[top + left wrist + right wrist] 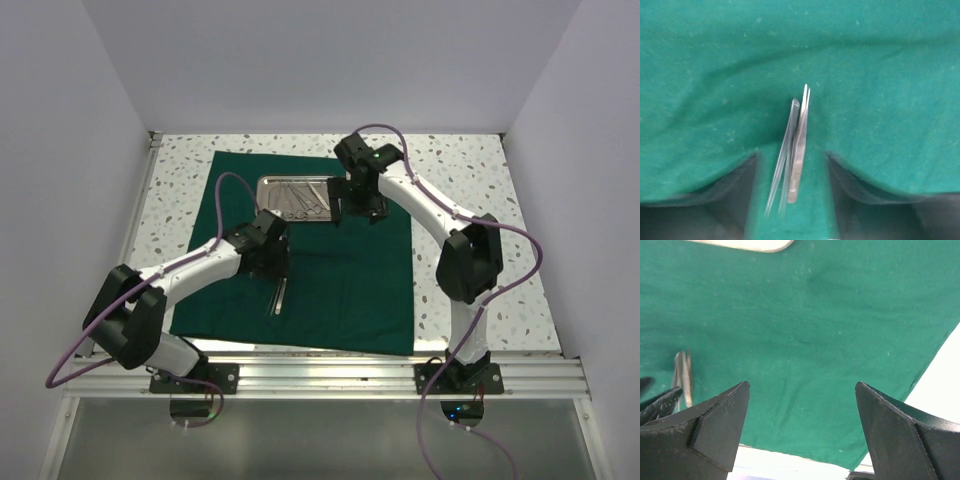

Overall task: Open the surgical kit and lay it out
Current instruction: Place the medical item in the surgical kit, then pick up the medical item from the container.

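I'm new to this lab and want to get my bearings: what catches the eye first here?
The big green cloth spread flat across the speckled table dominates. At its far edge sits a shiny steel tray holding thin tools, with the right claw open beside it. Nearer, two slim silver tools lie side by side on the cloth under the open left claw.

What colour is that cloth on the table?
Plain dark green cloth; best in the left wrist view.

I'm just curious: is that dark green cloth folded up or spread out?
Spread out. The dark green cloth lies flat as one wide sheet on the speckled table, with the shiny steel tray resting on it.
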Controlling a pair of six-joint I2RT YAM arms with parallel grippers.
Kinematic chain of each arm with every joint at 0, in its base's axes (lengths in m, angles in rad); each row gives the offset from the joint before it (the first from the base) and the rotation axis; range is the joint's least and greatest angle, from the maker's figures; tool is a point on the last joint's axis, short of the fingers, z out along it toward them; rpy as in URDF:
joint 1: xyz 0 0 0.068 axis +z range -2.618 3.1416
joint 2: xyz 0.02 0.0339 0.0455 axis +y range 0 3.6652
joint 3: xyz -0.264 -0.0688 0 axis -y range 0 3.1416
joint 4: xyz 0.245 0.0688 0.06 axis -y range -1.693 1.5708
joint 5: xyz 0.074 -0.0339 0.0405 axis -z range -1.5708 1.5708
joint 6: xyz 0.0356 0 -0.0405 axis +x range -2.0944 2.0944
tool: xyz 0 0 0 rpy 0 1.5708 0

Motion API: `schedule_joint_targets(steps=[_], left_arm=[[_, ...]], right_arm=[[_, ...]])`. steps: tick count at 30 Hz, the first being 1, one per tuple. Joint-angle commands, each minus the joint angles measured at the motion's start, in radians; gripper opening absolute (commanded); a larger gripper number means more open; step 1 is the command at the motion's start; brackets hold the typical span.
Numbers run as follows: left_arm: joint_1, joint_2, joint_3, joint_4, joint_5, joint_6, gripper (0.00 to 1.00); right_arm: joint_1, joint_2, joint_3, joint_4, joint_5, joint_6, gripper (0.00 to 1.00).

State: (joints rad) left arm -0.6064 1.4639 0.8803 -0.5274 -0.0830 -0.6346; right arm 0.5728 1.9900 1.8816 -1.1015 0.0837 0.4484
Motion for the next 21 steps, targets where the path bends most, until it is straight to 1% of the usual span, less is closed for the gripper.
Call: schedule_joint_targets(steps=[1,3,4,6,7,8,9,10,11,12,13,14,15,16,17,18,19,21], left_arm=[[-0.004,-0.011,0.061,0.021,-0.053,-0.002,0.68],[-0.003,-0.007,0.129,0.014,-0.089,0.028,0.74],[-0.001,0.013,0.156,0.012,-0.098,0.042,0.76],[0.005,0.058,0.264,0.009,-0.119,0.081,0.77],[0.016,0.123,0.305,0.003,-0.121,0.093,0.73],[0.023,0.162,0.398,-0.002,-0.12,0.104,0.71],[0.036,0.244,0.448,-0.006,-0.118,0.117,0.67],[0.042,0.286,0.553,-0.019,-0.118,0.121,0.64],[0.048,0.332,0.607,-0.026,-0.126,0.122,0.63],[0.054,0.417,0.659,-0.031,-0.129,0.128,0.61],[0.056,0.461,0.769,-0.042,-0.136,0.128,0.6],[0.057,0.507,0.825,-0.054,-0.167,0.128,0.58],[0.06,0.594,0.88,-0.075,-0.173,0.127,0.56],[0.062,0.637,0.99,-0.089,-0.182,0.128,0.55],[0.063,0.68,1.044,-0.103,-0.211,0.128,0.55],[0.065,0.755,1.097,-0.129,-0.23,0.128,0.54],[0.065,0.788,1.181,-0.132,-0.242,0.128,0.54],[0.071,0.869,1.252,-0.134,-0.264,0.134,0.53]], right_arm=[[-0.004,-0.081,-0.079,0.034,-0.007,0.024,0.9],[-0.004,-0.111,-0.123,0.043,0.011,0.03,0.9],[-0.004,-0.125,-0.171,0.052,0.017,0.032,0.9],[-0.002,-0.174,-0.217,0.06,0.03,0.035,0.9],[-0.002,-0.189,-0.26,0.066,0.043,0.038,0.9],[-0.002,-0.221,-0.28,0.065,0.048,0.041,0.9],[-0.002,-0.236,-0.298,0.066,0.053,0.047,0.9],[-0.004,-0.252,-0.33,0.062,0.06,0.049,0.9],[-0.004,-0.278,-0.343,0.06,0.063,0.052,0.91],[-0.004,-0.292,-0.367,0.058,0.068,0.059,0.91],[-0.002,-0.304,-0.38,0.051,0.068,0.064,0.91],[-0.004,-0.313,-0.389,0.045,0.071,0.068,0.91],[-0.004,-0.335,-0.407,0.04,0.076,0.076,0.91],[-0.004,-0.345,-0.415,0.026,0.088,0.081,0.91],[-0.004,-0.358,-0.423,0.02,0.094,0.085,0.91],[-0.002,-0.379,-0.435,0.012,0.1,0.091,0.91],[-0.004,-0.394,-0.444,0.0,0.111,0.098,0.91],[-0.004,-0.44,-0.476,-0.014,0.136,0.113,0.91]])
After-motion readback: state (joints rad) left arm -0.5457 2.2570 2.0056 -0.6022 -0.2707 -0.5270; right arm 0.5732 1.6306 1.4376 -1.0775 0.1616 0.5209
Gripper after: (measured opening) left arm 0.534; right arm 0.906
